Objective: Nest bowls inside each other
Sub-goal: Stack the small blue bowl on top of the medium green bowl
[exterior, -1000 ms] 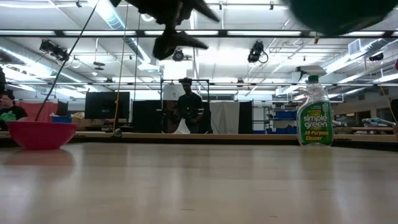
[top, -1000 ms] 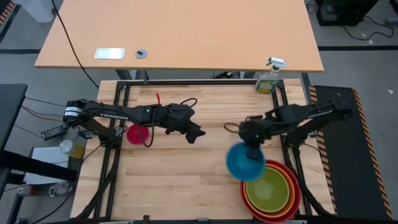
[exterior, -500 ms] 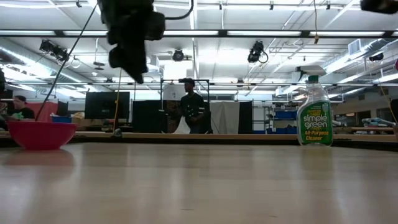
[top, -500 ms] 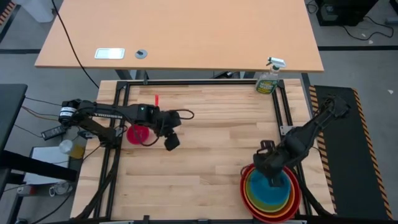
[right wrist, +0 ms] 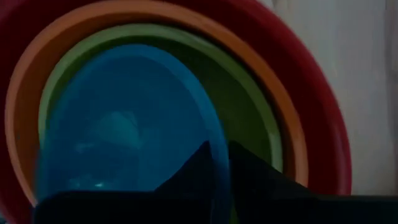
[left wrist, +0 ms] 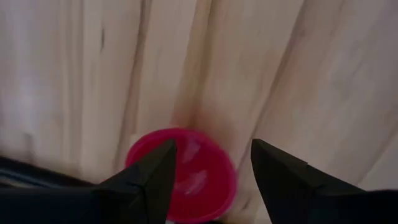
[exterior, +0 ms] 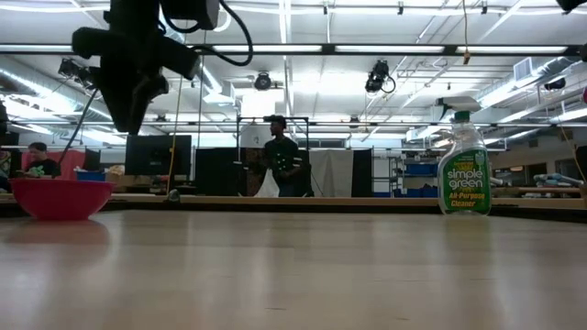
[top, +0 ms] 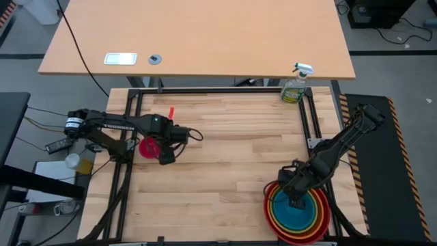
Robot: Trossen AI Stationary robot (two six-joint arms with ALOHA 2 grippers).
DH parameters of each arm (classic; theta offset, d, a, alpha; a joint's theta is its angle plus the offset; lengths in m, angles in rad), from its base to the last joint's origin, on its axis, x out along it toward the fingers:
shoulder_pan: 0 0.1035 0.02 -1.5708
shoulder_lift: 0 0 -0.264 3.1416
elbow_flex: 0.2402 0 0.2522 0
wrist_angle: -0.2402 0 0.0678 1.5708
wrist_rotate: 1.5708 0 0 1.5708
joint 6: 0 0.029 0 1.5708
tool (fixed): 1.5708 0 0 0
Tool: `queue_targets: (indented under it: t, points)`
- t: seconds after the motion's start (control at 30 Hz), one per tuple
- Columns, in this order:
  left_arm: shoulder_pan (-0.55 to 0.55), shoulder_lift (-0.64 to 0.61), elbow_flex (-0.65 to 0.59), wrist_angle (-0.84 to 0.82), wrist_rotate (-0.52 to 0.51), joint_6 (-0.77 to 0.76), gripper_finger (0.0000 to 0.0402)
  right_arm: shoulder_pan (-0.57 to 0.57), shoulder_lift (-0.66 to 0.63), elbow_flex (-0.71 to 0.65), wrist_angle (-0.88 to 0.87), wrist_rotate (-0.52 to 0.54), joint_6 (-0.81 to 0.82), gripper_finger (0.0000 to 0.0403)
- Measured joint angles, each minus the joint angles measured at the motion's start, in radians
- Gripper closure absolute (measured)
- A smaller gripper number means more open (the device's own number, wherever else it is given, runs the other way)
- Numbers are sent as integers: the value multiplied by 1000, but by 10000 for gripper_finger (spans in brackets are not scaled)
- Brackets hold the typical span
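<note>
Bowls are nearly nested: the blue bowl [top: 295,208], carried high a second ago, now sits inside the stack, right jaws [top: 295,199] straddling its rim, barely parted. Left jaws [left wrist: 211,163] came over, spread, above the pink bowl [left wrist: 180,175], the last one.

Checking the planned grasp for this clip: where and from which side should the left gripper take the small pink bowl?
Grip the pink bowl by its rim, coming from above. It sits upright and open on the table, so one finger can drop inside and one outside the thin wall. The left gripper hangs over it, fingers spread, probably best on the rim nearest it.
</note>
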Motion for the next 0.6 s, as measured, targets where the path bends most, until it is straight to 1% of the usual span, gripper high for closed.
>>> queue_targets:
  t: [0.1, 0.23, 0.4, 0.53, 0.6]
  points:
    - [0, 0, 0, -34, -27, 63, 192, 0, 0, 0, -2, -8, 27, 320]
    - [2, 4, -4, -85, -28, 133, 192, 0, 0, 0, -3, -32, 77, 275]
    - [31, 5, -60, -88, -28, 205, 192, -2, 0, 0, -5, -85, 111, 227]
    - [58, 5, -125, -104, -22, 206, 192, -12, 0, 7, -49, -172, 150, 209]
    - [63, 5, -144, -115, -27, 209, 192, -14, 0, 28, -90, -191, 177, 209]
